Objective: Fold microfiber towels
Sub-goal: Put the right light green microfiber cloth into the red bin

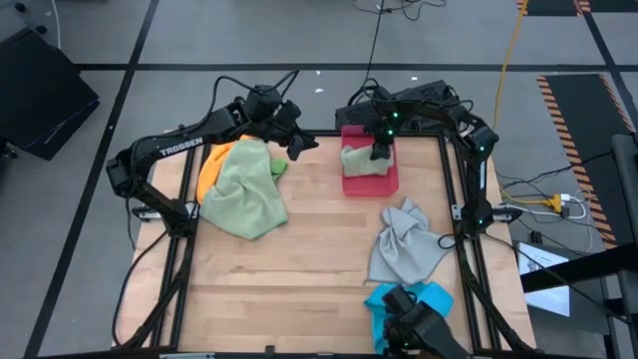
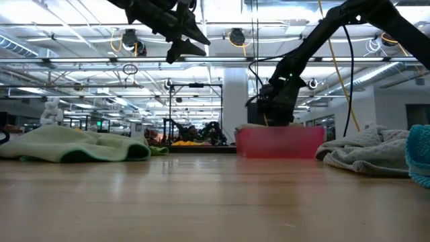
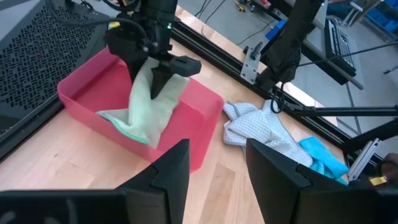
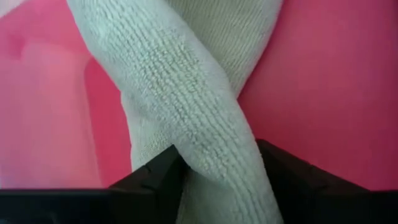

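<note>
the pale sage towel (image 3: 148, 106) is hanging soft and light into the pink tray (image 3: 200, 127); right hand (image 3: 163, 79) fingers are standing apart around its fold; left hand (image 3: 214, 171), half apart and empty, is waiting near.

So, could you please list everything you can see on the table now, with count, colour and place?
pale sage towel in the tray: 1, pale sage green, bunched inside the tray, between the right gripper's fingers
tray: 1, pink-red, far side of the table, right of centre
pale green towel: 1, pale green, crumpled on the table's left part
orange towel: 1, orange, mostly under the pale green towel
grey towel: 1, grey, crumpled on the right part
blue towel: 1, bright blue, near edge, right side
table: 1, light wood
left gripper: 1, dark, open, raised above the table beside the pale green towel
right gripper: 1, dark, in the tray, fingers around the pale sage towel
</note>
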